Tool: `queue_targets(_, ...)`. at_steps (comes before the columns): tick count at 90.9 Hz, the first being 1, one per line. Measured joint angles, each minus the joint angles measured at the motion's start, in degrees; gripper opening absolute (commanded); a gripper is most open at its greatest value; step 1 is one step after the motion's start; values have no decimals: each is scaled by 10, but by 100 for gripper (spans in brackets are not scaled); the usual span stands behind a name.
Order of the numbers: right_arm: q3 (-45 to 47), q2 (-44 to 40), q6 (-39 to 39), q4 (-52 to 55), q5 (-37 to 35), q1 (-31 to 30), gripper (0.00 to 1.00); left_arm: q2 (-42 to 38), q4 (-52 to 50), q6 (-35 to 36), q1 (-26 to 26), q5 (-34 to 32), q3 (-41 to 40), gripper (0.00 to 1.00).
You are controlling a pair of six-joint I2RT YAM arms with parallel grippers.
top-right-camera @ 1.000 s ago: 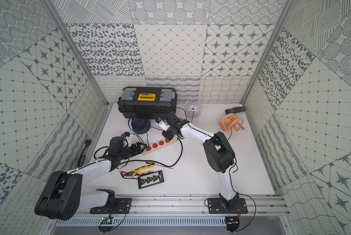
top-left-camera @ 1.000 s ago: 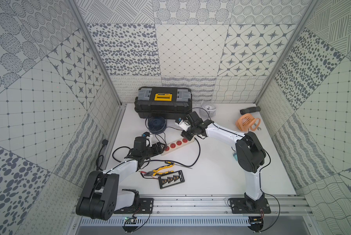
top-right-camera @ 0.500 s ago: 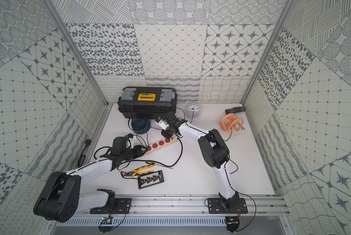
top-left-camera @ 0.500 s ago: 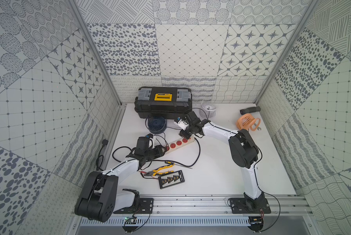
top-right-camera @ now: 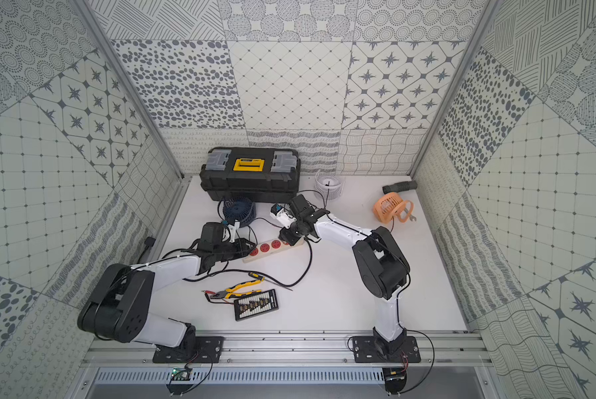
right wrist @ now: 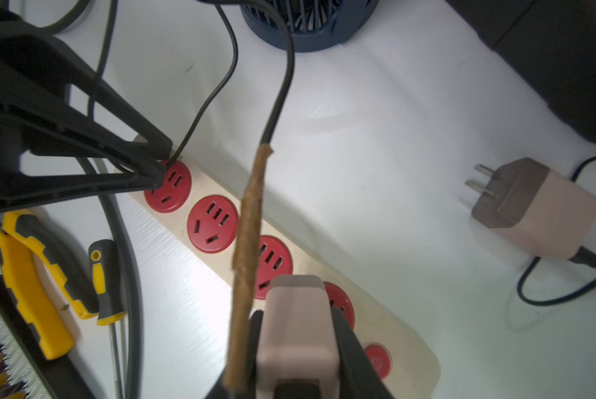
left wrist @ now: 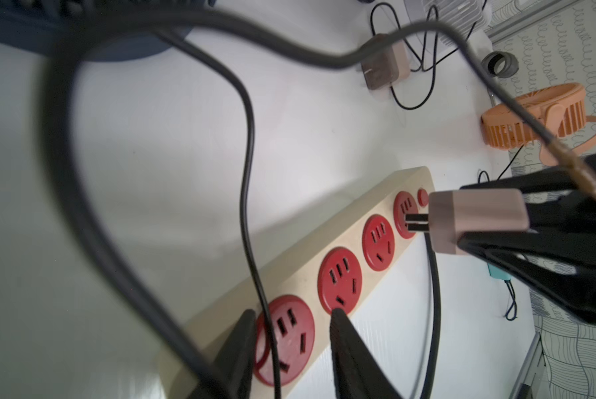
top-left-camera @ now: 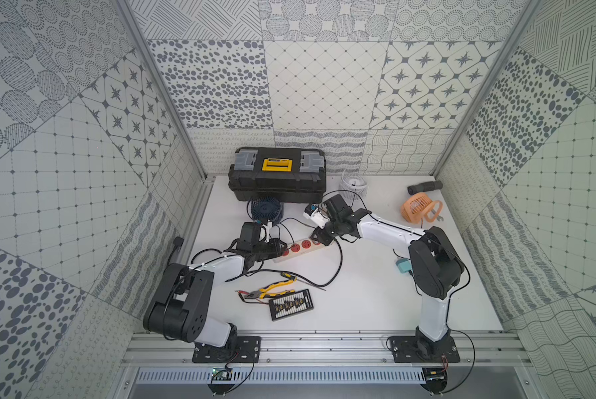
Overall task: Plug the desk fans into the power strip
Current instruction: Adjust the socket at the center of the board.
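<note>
The cream power strip (top-left-camera: 300, 247) (top-right-camera: 271, 246) lies mid-table with red sockets in a row. My right gripper (right wrist: 296, 319) (top-left-camera: 319, 236) is shut on a pink plug (right wrist: 296, 331) (left wrist: 476, 221). The plug's prongs (left wrist: 416, 222) sit at the end socket beside the red button (right wrist: 377, 361) and still show. The plug's black cord, brown-taped near the plug, leads toward the dark blue desk fan (top-left-camera: 266, 210) (top-right-camera: 238, 210). My left gripper (left wrist: 294, 311) (top-left-camera: 280, 246) rests on the strip's other end. Its fingers (left wrist: 344, 345) stand narrowly apart around the first socket, a thin cable between them.
A black toolbox (top-left-camera: 277, 179) stands at the back, with a white fan (top-left-camera: 353, 184) and an orange fan (top-left-camera: 417, 209) to its right. A second pink plug (right wrist: 531, 210) lies loose. Yellow pliers (top-left-camera: 272, 288), a screwdriver (top-left-camera: 287, 276) and a black tray (top-left-camera: 291, 304) lie in front. The strip's thick cord (top-left-camera: 338, 266) loops nearby.
My left gripper has slid right onto the strip's end, and its jaws have narrowed. The right gripper has kept the plug at the strip's far end, with its elbow shifting slightly.
</note>
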State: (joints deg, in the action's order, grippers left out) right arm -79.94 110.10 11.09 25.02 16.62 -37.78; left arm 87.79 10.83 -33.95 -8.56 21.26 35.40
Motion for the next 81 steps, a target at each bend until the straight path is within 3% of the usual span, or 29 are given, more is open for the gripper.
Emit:
queue_targets(15,0,-3,-2,17,1,0,8,-4,5,14,-4,-6,0,42)
queue_targets(38,-12,-37,9,25,34,-8,9,-134,-18,-6,-6,-30,-72,61)
queue_targets(50,-38,-36,23,25,36,-15,9,-174,-28,-38,-7,-20,-105,65)
queue_targets(81,-74,-12,33,23,39,-17,9,-125,12,-120,-19,11,-138,70)
